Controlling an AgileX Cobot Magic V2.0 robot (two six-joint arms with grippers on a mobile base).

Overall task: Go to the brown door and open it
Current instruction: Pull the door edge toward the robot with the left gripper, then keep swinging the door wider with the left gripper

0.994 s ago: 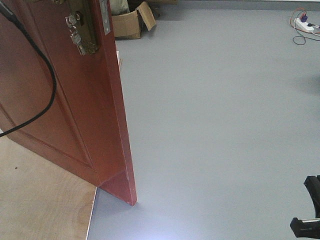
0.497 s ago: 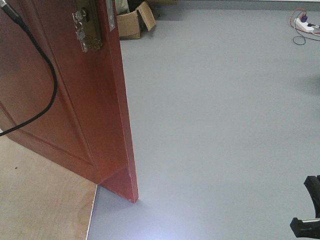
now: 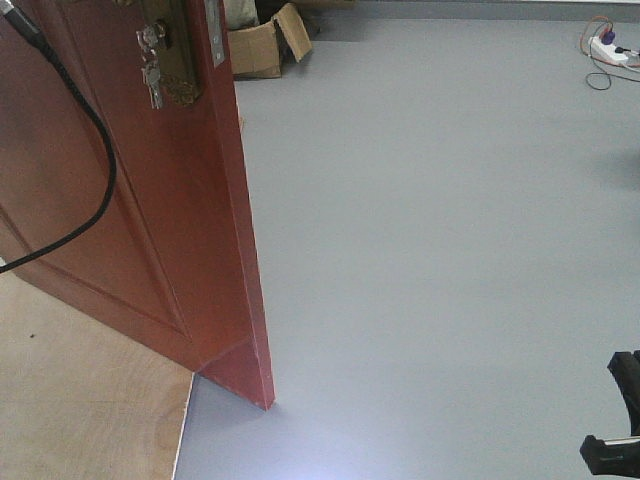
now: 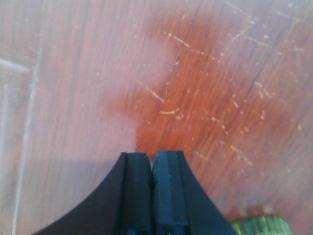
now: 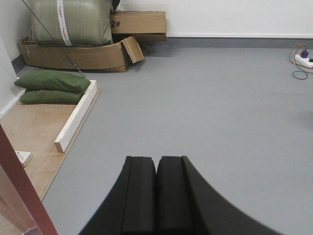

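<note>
Your brown door [image 3: 180,220] edged left; left hand [image 4: 154,161], right hand [image 5: 156,164] clenched empty; cardboard box [image 5: 73,56] holds green sack [image 5: 68,22].

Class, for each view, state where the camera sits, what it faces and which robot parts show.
Front: on the robot, looking down at the open brown door and grey floor; a black robot part bottom right.
Left wrist: behind the shut left gripper, close to the door's face.
Right wrist: behind the shut right gripper, facing floor and boxes.
Front and right wrist share the power strip.
</note>
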